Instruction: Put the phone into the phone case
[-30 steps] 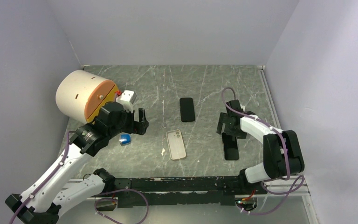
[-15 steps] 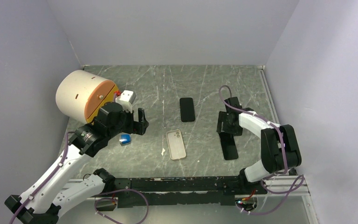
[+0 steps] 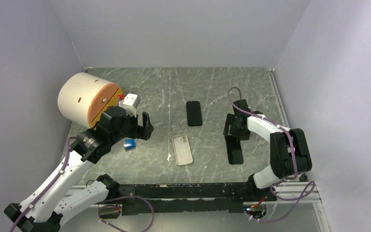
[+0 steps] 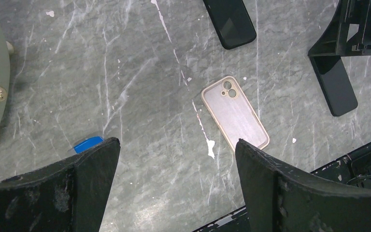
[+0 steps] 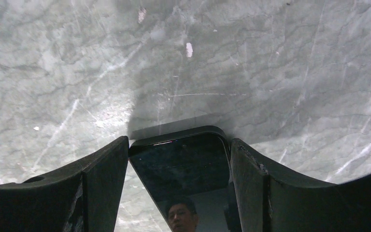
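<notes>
Two arms reach over a grey marbled table [image 3: 174, 87]. At the far left lies a cream drum [image 3: 79, 96] with an orange face. The left gripper [image 3: 145, 126] hangs near it, with a small blue piece [image 3: 130, 143] on the table close by. Its wrist view shows the jaws wide apart with nothing between them.

Toward the middle, the phone case [image 3: 182, 149] lies flat on the table, its camera cutout at the far end. It touches neither arm. Beyond it, farther back, lies a second phone [image 3: 193, 113], black and untouched.

On the right, the right gripper [image 3: 236, 130] is down at the far end of the phone [image 3: 235, 151]. The jaws are closed on its two long edges. Whether the phone is lifted or flat cannot be told. It is near the case but apart from it.
</notes>
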Tool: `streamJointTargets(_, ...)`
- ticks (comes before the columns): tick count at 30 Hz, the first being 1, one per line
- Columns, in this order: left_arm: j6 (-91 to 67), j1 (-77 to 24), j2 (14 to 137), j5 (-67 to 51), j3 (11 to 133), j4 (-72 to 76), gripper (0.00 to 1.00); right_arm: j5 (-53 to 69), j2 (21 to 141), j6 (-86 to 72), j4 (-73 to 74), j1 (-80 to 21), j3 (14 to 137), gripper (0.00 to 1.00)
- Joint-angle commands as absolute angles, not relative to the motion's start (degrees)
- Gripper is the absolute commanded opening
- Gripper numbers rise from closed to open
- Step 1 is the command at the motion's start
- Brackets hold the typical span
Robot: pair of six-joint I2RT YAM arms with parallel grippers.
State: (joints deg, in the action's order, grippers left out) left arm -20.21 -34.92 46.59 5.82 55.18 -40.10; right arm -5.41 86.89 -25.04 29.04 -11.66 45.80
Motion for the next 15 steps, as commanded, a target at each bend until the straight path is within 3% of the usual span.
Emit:
streamJointTargets(1, -19.5, -34.7, 45.7, 6.3, 54.9, -38.4, 0.94, 2.0, 87.8, -31.5, 24.2, -11.7, 45.9, 0.58)
streamJointTargets(10, -19.5, -34.8, 45.8, 7.0, 54.8, -38.2, 0.94, 6.6, 89.5, -36.9, 20.0, -12.0, 47.0, 0.57)
streamJointTargets(15, -19.6, -34.8, 46.8, 6.7, 55.2, -38.8, 0.94, 4.4, 90.9, -35.1, 21.7, -12.5, 48.4, 0.65)
